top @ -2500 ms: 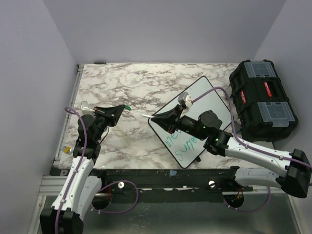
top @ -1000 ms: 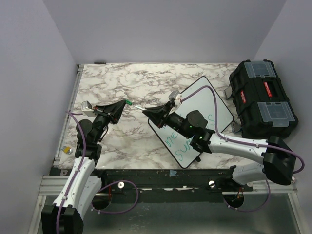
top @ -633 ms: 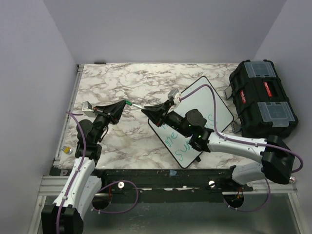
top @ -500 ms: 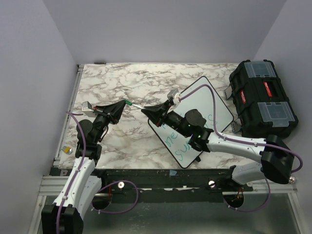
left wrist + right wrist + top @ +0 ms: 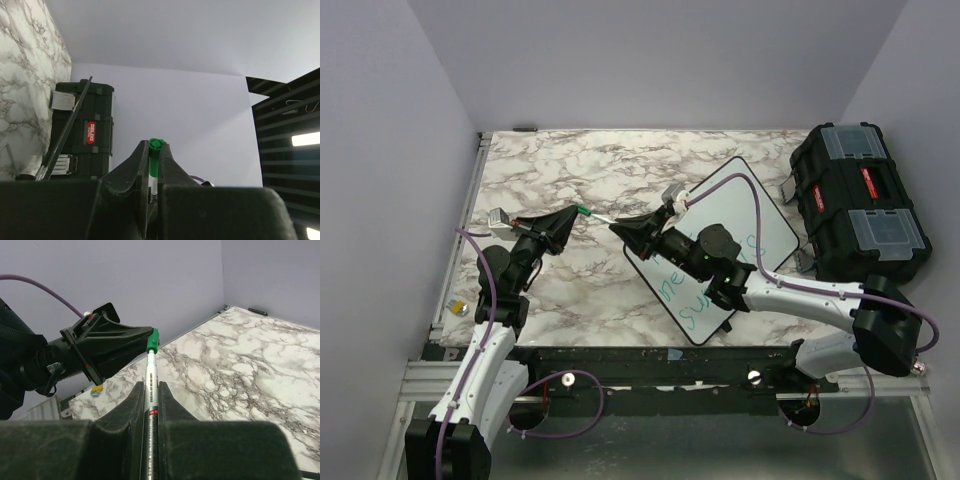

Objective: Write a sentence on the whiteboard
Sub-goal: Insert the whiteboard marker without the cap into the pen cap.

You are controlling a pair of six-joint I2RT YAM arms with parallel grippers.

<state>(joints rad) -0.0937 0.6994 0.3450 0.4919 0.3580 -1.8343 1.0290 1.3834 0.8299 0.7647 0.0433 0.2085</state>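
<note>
Appearing only overhead, the sentence (image 5: pixel 693 304) marks the near end of the whiteboard (image 5: pixel 772 232).

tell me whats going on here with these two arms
The right gripper is shut on a white marker, held in the air clear of the whiteboard, which carries green writing. The left gripper is shut on the green cap. The two meet tip to tip above the marble table, left of the board. The cap sits at the marker's end, so this looks like capping, though I can't tell if it is fully seated.
</note>
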